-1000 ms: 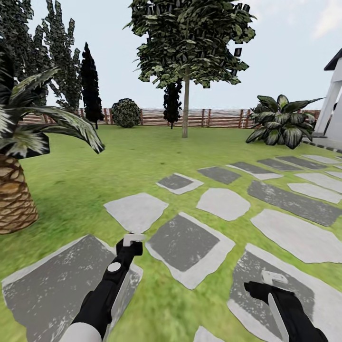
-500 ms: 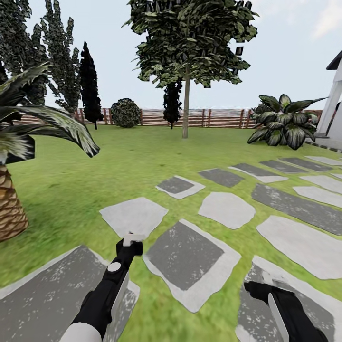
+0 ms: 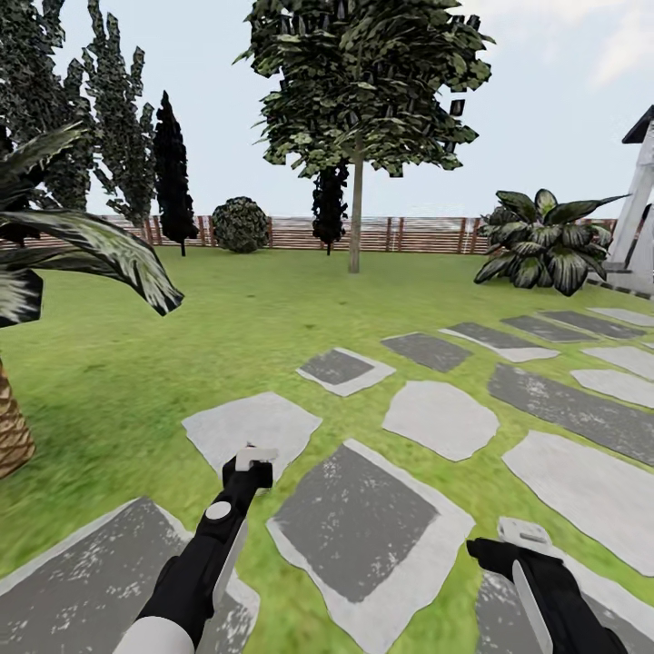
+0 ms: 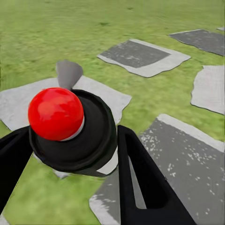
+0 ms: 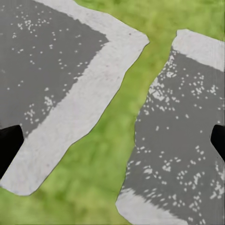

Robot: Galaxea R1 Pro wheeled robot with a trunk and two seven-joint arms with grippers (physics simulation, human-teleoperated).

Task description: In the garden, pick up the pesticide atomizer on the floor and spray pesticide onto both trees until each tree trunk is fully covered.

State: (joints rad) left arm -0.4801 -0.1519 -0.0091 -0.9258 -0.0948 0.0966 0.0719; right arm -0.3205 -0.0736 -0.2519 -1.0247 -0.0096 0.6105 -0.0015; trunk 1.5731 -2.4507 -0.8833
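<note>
Left wrist view: my left gripper point(image 4: 70, 154) clamps the pesticide atomizer point(image 4: 70, 131), dark body visible under its red cap. Right gripper point(image 5: 112, 140) gapes wide, fingertips cropped.

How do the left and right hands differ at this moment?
The left hand is shut on a dark round-topped object with a red ball; the right hand is open with nothing between its fingers. In the head view the left hand reaches further forward than the right hand. Both hang over the stepping stones.
</note>
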